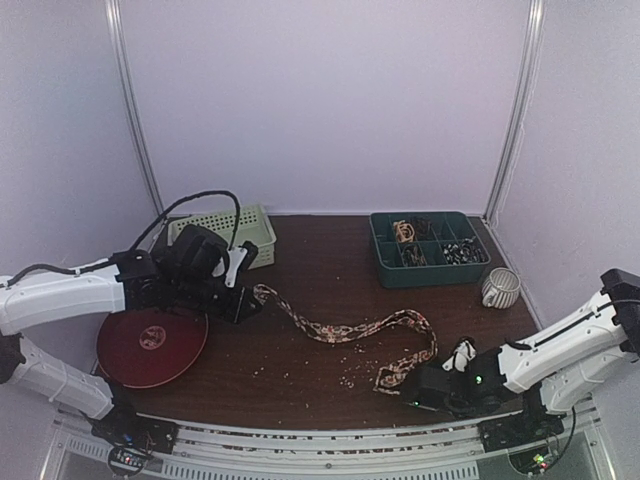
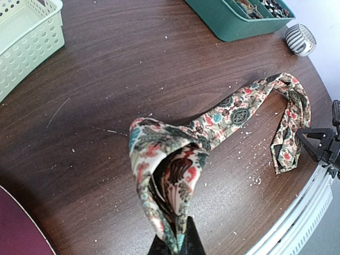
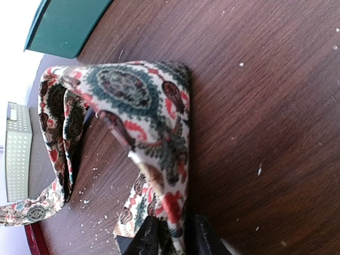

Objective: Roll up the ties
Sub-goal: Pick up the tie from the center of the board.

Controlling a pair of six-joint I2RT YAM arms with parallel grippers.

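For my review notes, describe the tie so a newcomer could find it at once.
On the dark wooden table, between the red plate on the left and the teal organiser at the back right, the tie snakes across the middle as a long narrow strip. It is the only soft, paisley-patterned thing there.

Dark wood table [image 1: 330, 270], pale lilac walls [image 1: 320, 100], metal corner posts [image 1: 135, 110]
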